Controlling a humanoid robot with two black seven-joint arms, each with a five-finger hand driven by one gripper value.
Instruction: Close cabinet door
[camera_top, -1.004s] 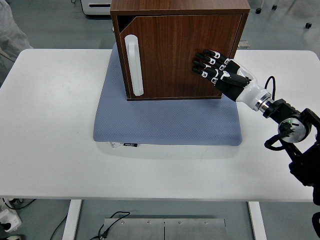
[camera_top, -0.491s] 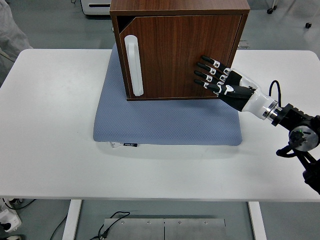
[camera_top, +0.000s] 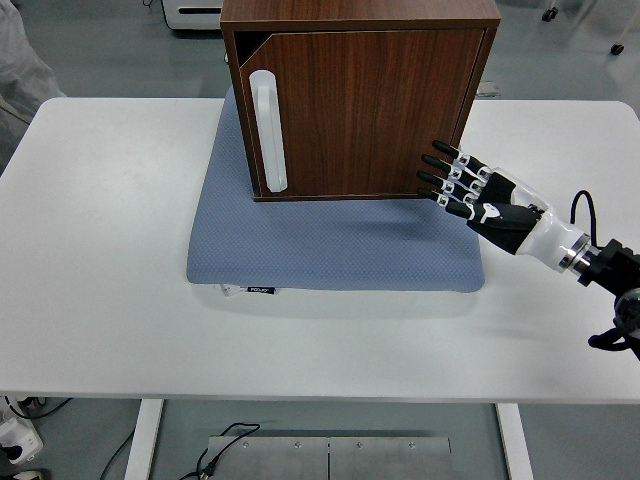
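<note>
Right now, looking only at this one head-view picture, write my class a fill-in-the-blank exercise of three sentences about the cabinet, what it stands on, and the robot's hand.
1. The wooden cabinet stands on a ____ mat.
2. The white handle runs vertically along the door's ____ edge as seen in the picture.
3. The right hand, fingers spread and holding nothing, is at the cabinet's lower ____ corner.

Missing words: blue-grey; left; right

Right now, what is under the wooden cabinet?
The cabinet stands on a blue-grey mat, which lies on the white table. The mat's part beneath the cabinet is covered, so anything else there cannot be seen.
</note>
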